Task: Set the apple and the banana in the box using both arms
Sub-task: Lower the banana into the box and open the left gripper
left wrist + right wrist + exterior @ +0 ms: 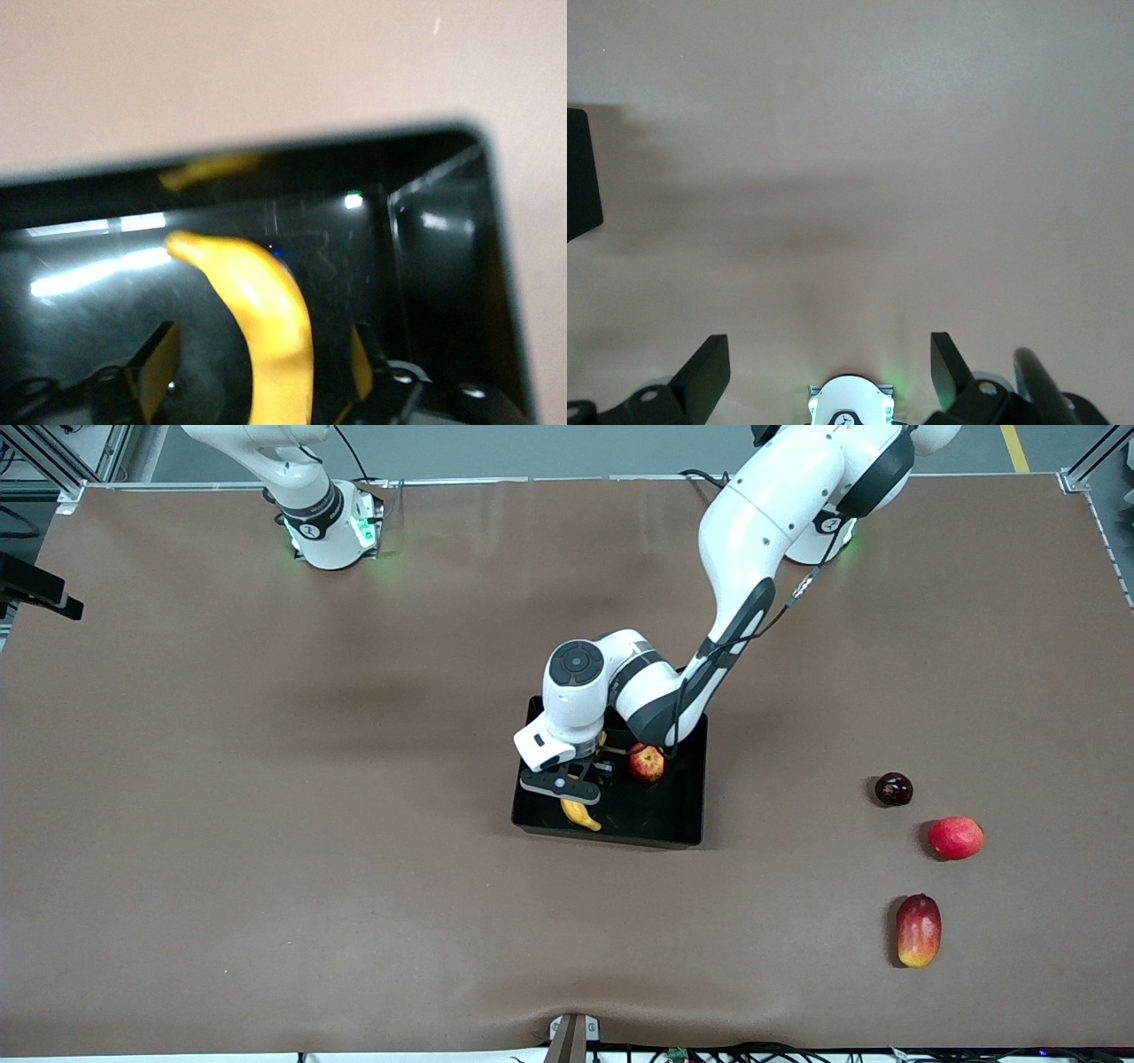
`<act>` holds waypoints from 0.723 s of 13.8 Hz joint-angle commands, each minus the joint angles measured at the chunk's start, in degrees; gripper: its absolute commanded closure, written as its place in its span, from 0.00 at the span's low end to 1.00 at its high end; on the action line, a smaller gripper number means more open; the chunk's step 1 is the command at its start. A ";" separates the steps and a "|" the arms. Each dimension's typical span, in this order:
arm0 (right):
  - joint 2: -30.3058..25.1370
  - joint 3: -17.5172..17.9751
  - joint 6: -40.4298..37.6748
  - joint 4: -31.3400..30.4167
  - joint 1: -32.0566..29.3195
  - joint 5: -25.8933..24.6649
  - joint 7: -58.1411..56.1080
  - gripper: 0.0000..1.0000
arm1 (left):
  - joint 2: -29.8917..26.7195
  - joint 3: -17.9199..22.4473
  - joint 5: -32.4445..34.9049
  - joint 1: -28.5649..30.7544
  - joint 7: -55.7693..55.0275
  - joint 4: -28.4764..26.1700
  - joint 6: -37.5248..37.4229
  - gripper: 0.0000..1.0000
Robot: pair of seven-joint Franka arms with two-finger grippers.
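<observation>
The black box (673, 815) sits mid-table. The apple (647, 763) lies in it, toward the robots' side. The banana (580, 813) lies on the box floor at the corner nearest the front camera, toward the right arm's end. My left gripper (571, 784) is low over the banana, open, a finger on each side with gaps. In the left wrist view the banana (266, 310) runs between the fingers (159, 363), with the box wall (443, 230) close by. My right gripper (830, 354) is open and empty, held high above bare table; it is at the left edge of the front view.
Three fruits lie toward the left arm's end: a dark red round one (894, 789), a pinkish-red round one (956, 838) and a red-yellow mango (918, 930). The black thing at the table edge at the right arm's end is my right gripper.
</observation>
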 commanded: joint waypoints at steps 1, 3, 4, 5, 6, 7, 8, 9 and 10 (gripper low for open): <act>-1.68 -1.10 0.08 -1.67 1.15 0.08 -0.48 0.00 | -7.00 -0.26 0.44 3.32 -0.36 -1.18 -6.38 0.00; -1.68 -1.10 0.08 -1.67 1.24 0.07 -0.48 0.00 | -12.10 -0.45 -1.92 6.14 -0.36 -1.26 -10.52 0.00; -1.68 -1.10 -0.27 -1.67 1.24 0.07 -0.48 0.00 | -14.38 -0.36 -3.41 7.45 -0.27 -1.26 -12.02 0.00; -1.68 -1.10 -0.27 -1.67 1.24 0.07 -0.48 0.00 | -16.49 -0.36 -4.56 9.21 0.42 -1.35 -14.21 0.00; -1.59 -1.10 -0.27 -1.67 1.15 0.07 -0.48 0.00 | -18.17 -0.36 -5.01 10.18 0.78 -1.35 -17.01 0.00; -1.59 -1.10 -0.27 -1.67 1.15 0.07 -0.48 0.00 | -19.66 -0.18 -5.01 11.84 1.48 -1.35 -19.39 0.00; -1.59 -1.10 -0.27 -1.67 1.06 0.07 -0.48 0.00 | -20.90 -0.27 -5.18 13.25 2.44 -1.44 -20.29 0.00; -1.59 -1.10 -0.27 -1.67 1.06 0.07 -0.48 0.00 | -22.13 -0.18 -5.19 14.49 3.06 -1.53 -21.60 0.00; -1.59 -1.10 -0.36 -1.67 1.15 0.07 -0.48 0.00 | -23.10 -0.27 -5.27 16.15 3.24 -1.53 -22.48 0.00</act>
